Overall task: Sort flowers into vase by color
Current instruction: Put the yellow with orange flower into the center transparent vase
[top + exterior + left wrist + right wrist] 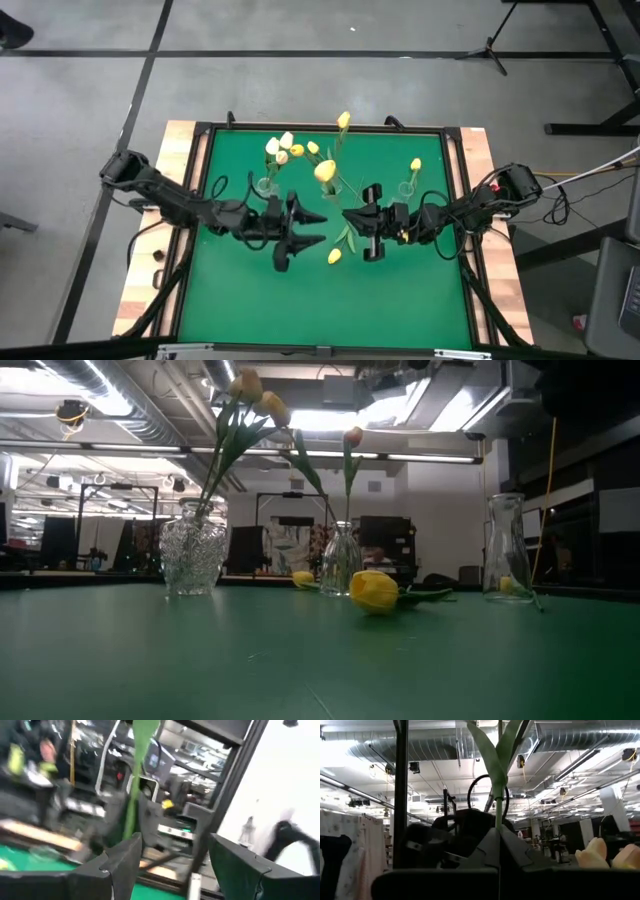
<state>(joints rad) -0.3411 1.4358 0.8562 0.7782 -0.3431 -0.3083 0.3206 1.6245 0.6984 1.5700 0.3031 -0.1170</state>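
My right gripper (347, 214) is shut on a flower with a green stem (498, 805) and a yellow head (325, 170), raised over the table's middle. My left gripper (322, 228) stands open facing it, close by. The held stem (133, 800) shows just beyond the tip of one left finger (131, 851), and I cannot tell whether they touch. Another yellow flower (375, 590) lies on the mat on its side. A cut-glass vase (193, 550) at the far left holds several white flowers. A slim middle vase (340, 565) holds yellow ones. My right gripper pinches the stem (498, 822) between its two shut fingers, below the leaves (495, 750). The fingers come from the table's right, slanting upward. The flower stands up out of the hold, lifted clear of the table.
A third glass vase (505, 550) stands at the far right with a yellow flower (415, 165) by it. The green mat (330, 310) has a raised black frame (466, 250). Wooden strips (140, 290) run along both sides.
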